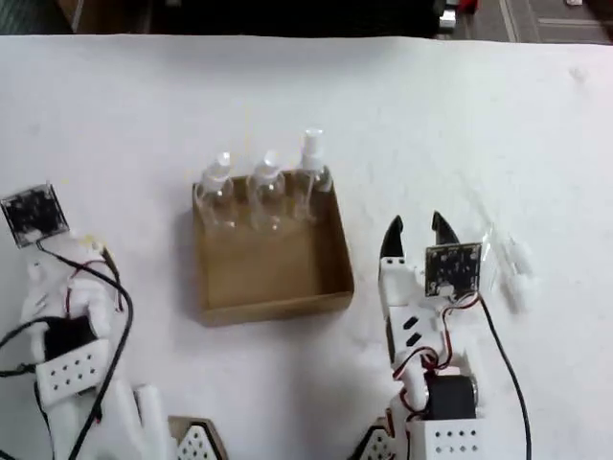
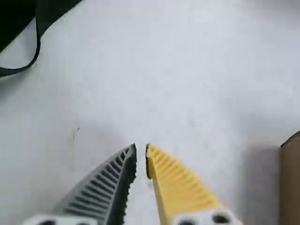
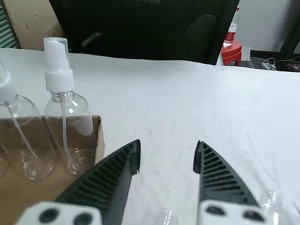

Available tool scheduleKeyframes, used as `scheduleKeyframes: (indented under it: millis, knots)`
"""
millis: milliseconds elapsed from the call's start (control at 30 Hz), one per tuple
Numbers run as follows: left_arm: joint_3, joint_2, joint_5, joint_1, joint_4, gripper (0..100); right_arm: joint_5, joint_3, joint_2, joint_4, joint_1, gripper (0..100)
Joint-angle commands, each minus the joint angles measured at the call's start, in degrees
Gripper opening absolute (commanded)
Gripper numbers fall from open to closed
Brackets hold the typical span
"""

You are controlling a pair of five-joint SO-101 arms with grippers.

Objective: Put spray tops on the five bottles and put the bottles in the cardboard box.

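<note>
The cardboard box (image 1: 278, 287) lies in the middle of the table. Three clear bottles with white spray tops stand along its far wall: one (image 1: 215, 196), a second (image 1: 265, 192) and a third (image 1: 311, 177). In the right wrist view the nearest capped bottle (image 3: 65, 108) stands inside the box corner (image 3: 96, 136). My right gripper (image 1: 417, 233) (image 3: 167, 157) hangs open and holds nothing, just right of the box. Clear bottle parts (image 1: 508, 259) lie on the cloth to its right. My left gripper (image 2: 141, 151) is shut on nothing over bare cloth, left of the box edge (image 2: 291, 183).
A white cloth (image 1: 431, 115) covers the table. The left arm (image 1: 67, 326) with its cables stands at the front left. Small clear pieces (image 3: 272, 201) lie near my right fingers. A dark chair (image 3: 150, 23) stands beyond the far edge.
</note>
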Motion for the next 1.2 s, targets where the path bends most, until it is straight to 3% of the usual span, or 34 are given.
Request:
scheduleKeyframes:
  millis: [0,233,567,767,933,1167]
  knots:
    - [4.4,-0.7,-0.5,-0.3,-10.2,4,-3.0,-6.8,0.0,5.6,0.5,16.6]
    - [5.6,-0.4,-0.6,1.3,-10.5,4,-3.3,-10.7,7.2,5.8,0.1,16.6]
    - [5.6,-0.4,-0.6,1.4,-10.6,4,-5.6,-35.6,52.4,10.3,5.1,16.6]
    - [5.6,-0.4,-0.6,1.4,-10.6,4,-6.2,-47.6,71.6,15.6,5.8,16.6]
    - [5.6,-0.4,-0.6,1.6,-10.6,5,-6.4,-52.3,81.9,15.5,5.7,16.9]
    - [5.6,-0.3,-0.8,3.3,-10.6,5,-14.9,-55.2,89.1,15.9,4.5,17.0]
